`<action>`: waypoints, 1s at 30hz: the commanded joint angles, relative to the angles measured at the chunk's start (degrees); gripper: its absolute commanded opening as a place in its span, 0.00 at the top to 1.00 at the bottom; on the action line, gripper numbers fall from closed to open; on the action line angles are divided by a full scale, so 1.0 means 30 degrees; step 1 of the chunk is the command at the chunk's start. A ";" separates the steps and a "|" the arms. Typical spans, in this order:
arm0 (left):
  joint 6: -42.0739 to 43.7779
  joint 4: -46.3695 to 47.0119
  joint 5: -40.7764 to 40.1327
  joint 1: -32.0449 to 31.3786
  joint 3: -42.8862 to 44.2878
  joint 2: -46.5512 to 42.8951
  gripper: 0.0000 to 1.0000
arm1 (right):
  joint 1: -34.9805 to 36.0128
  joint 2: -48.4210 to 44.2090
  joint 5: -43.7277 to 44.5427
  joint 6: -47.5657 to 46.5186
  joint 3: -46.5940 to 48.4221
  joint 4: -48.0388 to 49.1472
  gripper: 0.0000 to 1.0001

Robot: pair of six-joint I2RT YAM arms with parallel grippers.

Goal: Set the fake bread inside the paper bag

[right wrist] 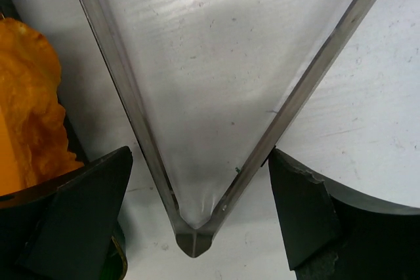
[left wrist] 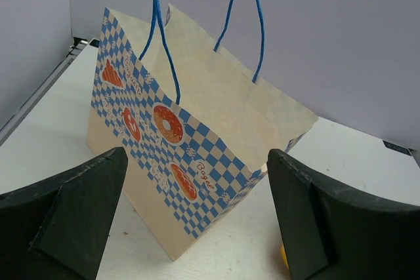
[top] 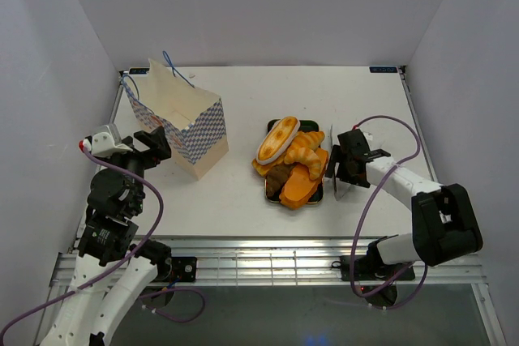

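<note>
1. The left arm (top: 109,200) has black joint housings, white shells lower down, and a grey-white wrist block with a red dot.
2. The right arm (top: 405,188) has a white forearm link between bulky black joints.
3. A purple cable (top: 160,198) loops along each arm.
4. The left gripper (left wrist: 197,155) and right gripper (right wrist: 200,155) have broad, matte black, wedge-shaped fingers (left wrist: 72,214) with worn edges.

"What sort of place was it?"

"A robot lab's test cell, not a kitchen or a shop. Plain pale walls (top: 259,6) boxed in a bare white table (top: 243,95) on the left, far and right."

"What else showed it?"

"A left arm (top: 113,200) and a right arm (top: 405,188) stood at a slotted metal rail (top: 268,261) along the near edge, with purple cables (top: 391,117) trailing loose. The bread (top: 296,155) seemed plastic, though it showed small."
</note>
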 commanded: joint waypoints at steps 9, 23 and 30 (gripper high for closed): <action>0.0530 0.0500 0.0190 -0.0378 -0.0231 0.0071 0.02 | -0.0182 0.2161 0.1513 -0.0250 0.0838 0.1120 0.00; 0.0648 0.0530 0.0190 -0.0495 -0.0290 0.0131 0.02 | -0.0329 0.1785 0.1132 -0.0748 0.0750 0.1619 0.49; 0.0648 0.0530 0.0219 -0.0524 -0.0319 0.0130 0.02 | -0.0300 0.1022 0.0606 -0.1363 0.0807 0.1268 0.55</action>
